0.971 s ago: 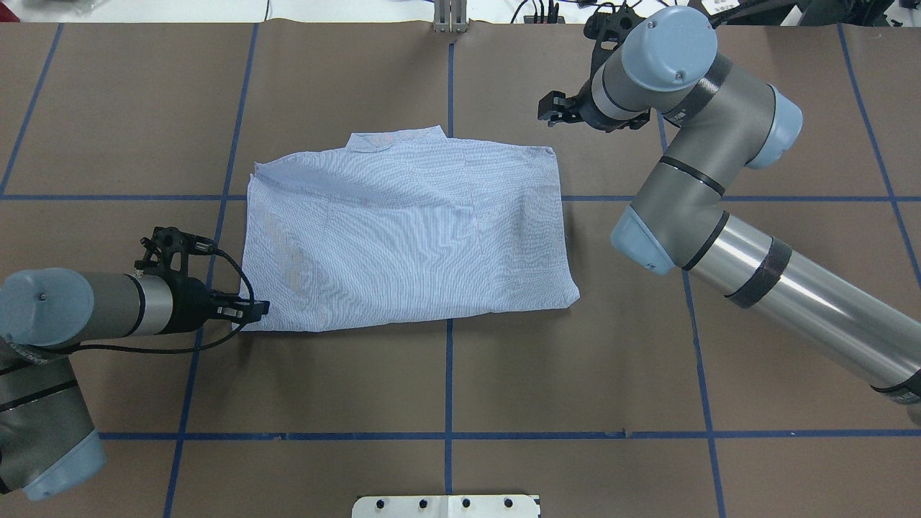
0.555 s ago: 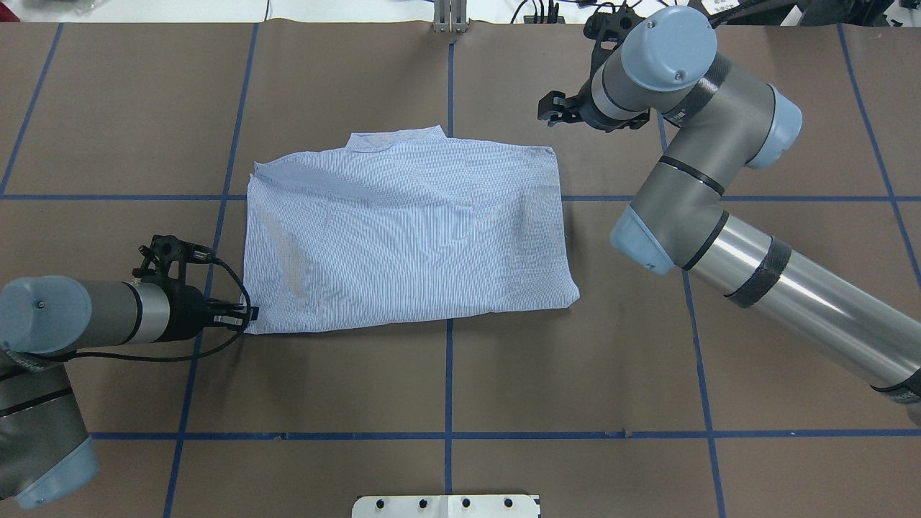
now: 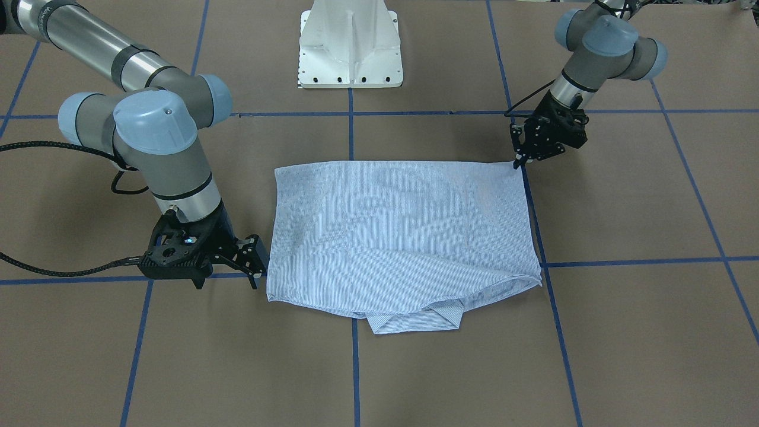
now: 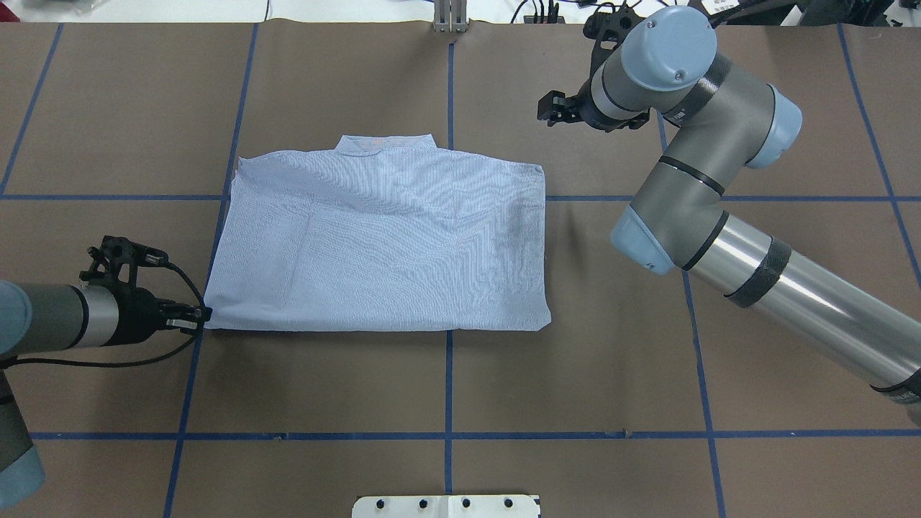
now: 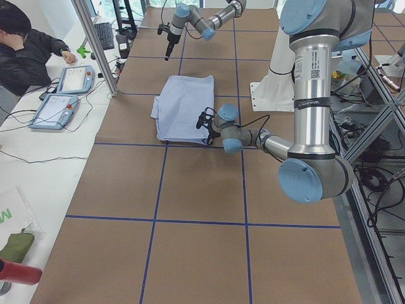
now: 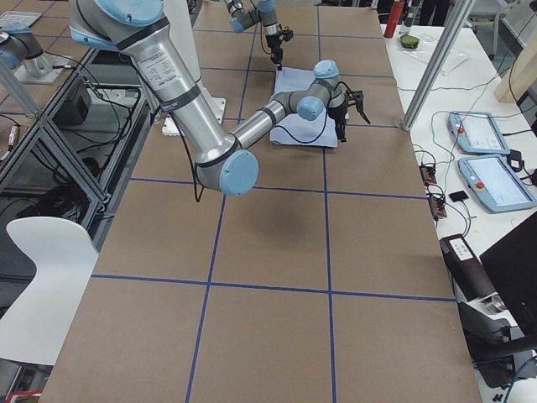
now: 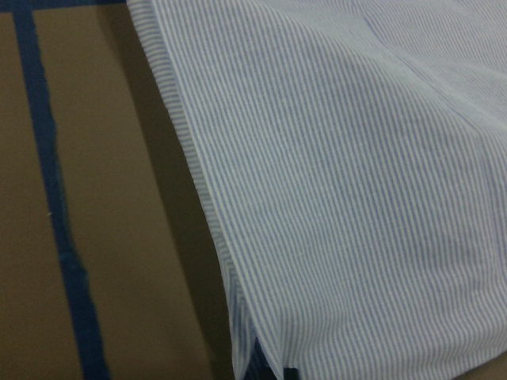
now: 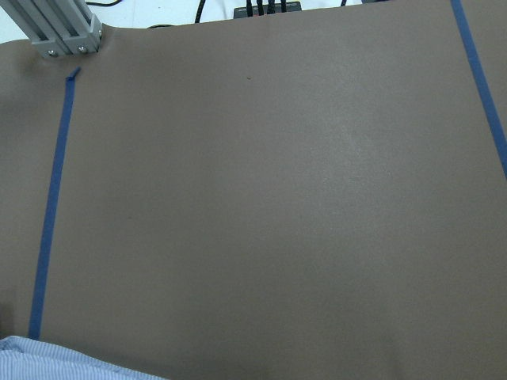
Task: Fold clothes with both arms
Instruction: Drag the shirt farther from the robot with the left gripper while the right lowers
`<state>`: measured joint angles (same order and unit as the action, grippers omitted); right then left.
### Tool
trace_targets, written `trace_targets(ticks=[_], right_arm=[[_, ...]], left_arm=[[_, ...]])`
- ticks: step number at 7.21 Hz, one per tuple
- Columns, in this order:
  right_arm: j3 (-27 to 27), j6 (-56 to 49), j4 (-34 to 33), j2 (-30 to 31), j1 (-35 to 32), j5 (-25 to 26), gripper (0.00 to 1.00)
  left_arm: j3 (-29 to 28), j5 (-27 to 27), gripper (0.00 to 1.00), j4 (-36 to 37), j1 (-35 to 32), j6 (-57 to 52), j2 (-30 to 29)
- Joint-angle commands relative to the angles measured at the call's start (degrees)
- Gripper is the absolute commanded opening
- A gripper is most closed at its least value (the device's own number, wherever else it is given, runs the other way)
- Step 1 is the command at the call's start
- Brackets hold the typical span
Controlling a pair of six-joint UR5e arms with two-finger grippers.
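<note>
At one near corner of the striped shirt (image 4: 381,244) my left tool (image 4: 203,314) is clamped on the cloth, I judge to tug it flat, while my right tool (image 4: 545,109) hangs spread, empty.

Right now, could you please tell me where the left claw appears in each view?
Front-facing: left claw, upper right, on the shirt corner.
Overhead: claw at left, below middle.
Exterior left: claw at centre.
Exterior right: claw at top centre.
Left wrist: fingertips just visible at bottom centre.
Right wrist: not in it.
Landmark: the shirt corner it touches.
</note>
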<state>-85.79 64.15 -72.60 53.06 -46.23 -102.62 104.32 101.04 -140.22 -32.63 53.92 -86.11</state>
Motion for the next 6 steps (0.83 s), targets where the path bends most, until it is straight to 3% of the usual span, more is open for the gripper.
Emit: trace_targets(ticks=[1, 2, 3, 6], right_arm=[[-0.3, 0.5, 0.0, -0.1, 0.0, 0.1, 1.0], [-1.4, 0.7, -0.1, 0.0, 0.1, 0.1, 1.0], [-1.8, 0.8, -0.1, 0.0, 0.2, 0.1, 1.0], [-3.9, 2.4, -0.1, -0.1, 1.8, 0.1, 1.0]], left_arm=[[-3.7, -0.1, 0.0, 8.9, -9.6, -7.5, -8.0], [-9.8, -0.1, 0.0, 13.6, -13.2, -10.6, -16.3], [-19.8, -0.8, 0.0, 14.3, -16.1, -12.0, -25.1], [-49.6, -6.5, 0.0, 11.6, -20.7, -16.0, -47.6]])
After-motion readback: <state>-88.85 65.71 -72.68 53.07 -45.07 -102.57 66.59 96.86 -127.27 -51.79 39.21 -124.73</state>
